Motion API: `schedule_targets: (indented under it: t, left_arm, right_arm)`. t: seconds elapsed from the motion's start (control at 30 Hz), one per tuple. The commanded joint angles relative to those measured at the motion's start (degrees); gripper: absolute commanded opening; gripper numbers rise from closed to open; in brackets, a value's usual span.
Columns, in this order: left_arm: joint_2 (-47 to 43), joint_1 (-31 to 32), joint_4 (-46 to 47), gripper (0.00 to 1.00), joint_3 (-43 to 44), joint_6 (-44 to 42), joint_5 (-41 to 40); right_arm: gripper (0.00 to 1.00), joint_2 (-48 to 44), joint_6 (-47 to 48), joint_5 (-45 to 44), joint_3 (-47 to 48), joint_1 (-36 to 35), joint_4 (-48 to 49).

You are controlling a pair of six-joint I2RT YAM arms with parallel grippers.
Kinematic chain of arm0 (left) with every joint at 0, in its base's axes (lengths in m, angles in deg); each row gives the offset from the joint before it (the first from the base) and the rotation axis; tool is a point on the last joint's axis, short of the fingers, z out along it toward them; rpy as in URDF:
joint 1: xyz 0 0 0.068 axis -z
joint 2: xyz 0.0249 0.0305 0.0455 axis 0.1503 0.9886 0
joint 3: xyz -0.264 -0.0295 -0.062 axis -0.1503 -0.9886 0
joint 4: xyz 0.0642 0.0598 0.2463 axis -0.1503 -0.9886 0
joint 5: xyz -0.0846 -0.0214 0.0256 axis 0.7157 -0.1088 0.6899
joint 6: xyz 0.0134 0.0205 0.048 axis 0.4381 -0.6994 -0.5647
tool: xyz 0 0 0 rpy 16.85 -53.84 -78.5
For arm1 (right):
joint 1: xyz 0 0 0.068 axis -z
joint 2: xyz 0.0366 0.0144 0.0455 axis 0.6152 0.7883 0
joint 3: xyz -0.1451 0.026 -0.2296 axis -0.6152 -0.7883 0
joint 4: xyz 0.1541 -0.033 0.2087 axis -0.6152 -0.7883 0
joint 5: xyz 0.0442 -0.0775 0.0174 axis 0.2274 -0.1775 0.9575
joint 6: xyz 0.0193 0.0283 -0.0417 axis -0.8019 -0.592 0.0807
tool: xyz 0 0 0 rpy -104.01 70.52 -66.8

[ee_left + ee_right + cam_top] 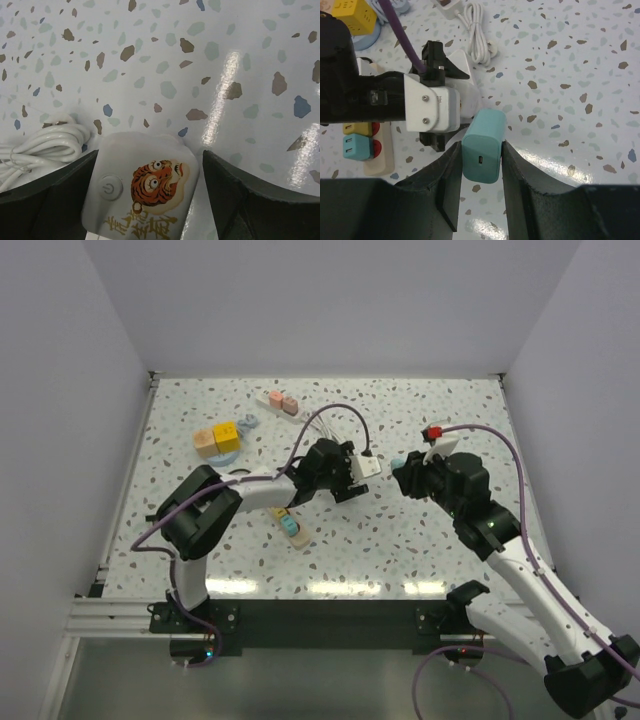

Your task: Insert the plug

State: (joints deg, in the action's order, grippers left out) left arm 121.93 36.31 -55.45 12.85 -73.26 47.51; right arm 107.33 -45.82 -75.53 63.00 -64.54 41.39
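1. The right gripper (480, 165) is closed on the teal plug (484, 135), one finger (447, 185) pressed to each long side.
2. The plug's long axis runs along the fingers. The face with the small port looks back at the wrist camera and the far end points at the left gripper (352, 468). Its prongs are not visible.
3. In the top view the plug (398, 460) sits mid-table, just right of the white socket block (369, 467), with a small gap between them.
4. The left gripper is closing on the tiger-printed socket block (145, 192), which fills the gap between its fingers.
5. A white cable (45, 145) lies coiled on the table (165, 60) beside it.
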Motion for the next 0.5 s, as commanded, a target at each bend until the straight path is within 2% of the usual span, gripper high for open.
schedule_targets:
  t: [0.0,0.07,0.3,0.37,0.43,0.47]
  left_arm:
    - [2.6,-0.5,-4.2,0.82,4.4,0.6,-1.0]
    - [3.2,-0.5,-4.4,0.68,5.4,1.8,-1.9]
    - [6.2,-0.4,-7.2,0.47,10.6,9.7,-1.9]
    - [7.4,-0.4,-8.0,0.35,12.6,14.4,-1.8]
    - [9.2,0.1,-9.1,0.29,15.7,17.8,-2.0]
    - [9.9,0.2,-9.1,0.22,16.7,21.7,-3.4]
  right_arm:
    - [0.00,-0.2,1.0,1.1,0.0,0.3,2.3]
    - [0.00,-0.6,1.1,1.2,-0.2,0.3,2.4]
    - [0.00,-0.8,0.8,1.3,-0.3,0.3,2.3]
    - [0.00,-1.1,0.6,1.1,-0.3,0.3,2.1]
    - [0.00,-1.6,0.6,0.5,-0.3,0.4,1.9]
    - [0.00,-1.7,0.6,0.3,-0.4,0.3,1.8]
